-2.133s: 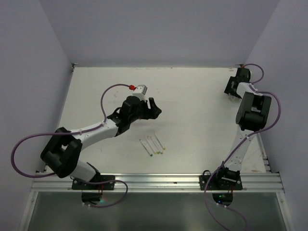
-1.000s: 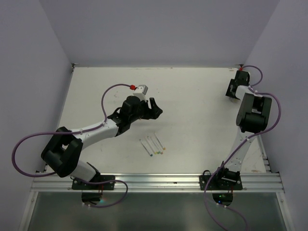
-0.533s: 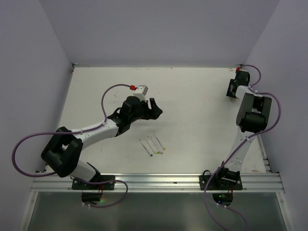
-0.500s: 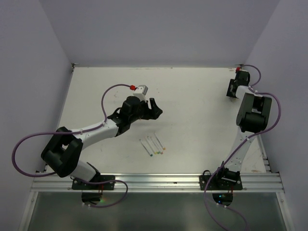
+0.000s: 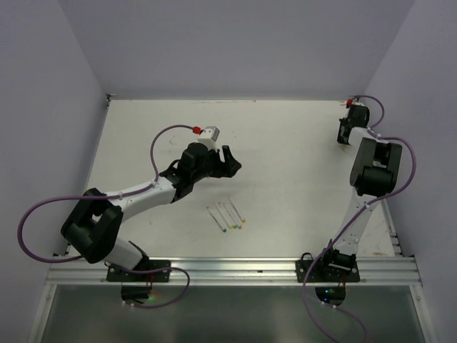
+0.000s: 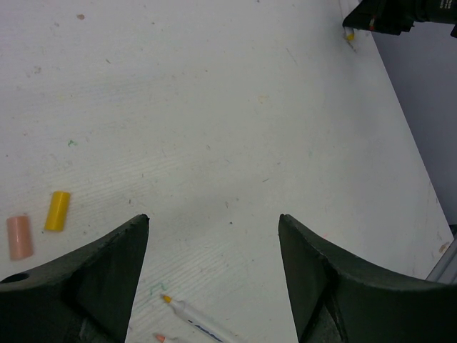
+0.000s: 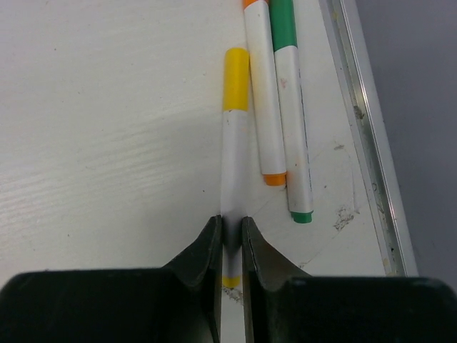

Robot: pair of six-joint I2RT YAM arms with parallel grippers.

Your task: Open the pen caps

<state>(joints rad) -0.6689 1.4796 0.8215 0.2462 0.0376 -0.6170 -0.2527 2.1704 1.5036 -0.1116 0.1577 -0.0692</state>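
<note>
Right claw (image 7: 230, 225) turned slightly since earlier, my fingers drawn in. Now clamped on yellow pen (image 7: 233, 161), gripping white barrel. Yellow cap (image 7: 235, 78) on pen, ahead of my fingertips, apart from them. Orange pen (image 7: 263, 107) and green pen (image 7: 293, 136) lie just right of it, near table edge rail (image 7: 364, 121). My left claw (image 6: 213, 221) wide open, holds nothing, hangs over mid-table. Loose yellow cap (image 6: 57, 211) and pink cap (image 6: 19, 237) lie off its left finger. Uncapped pen (image 6: 189, 314) lies between its fingers.
</note>
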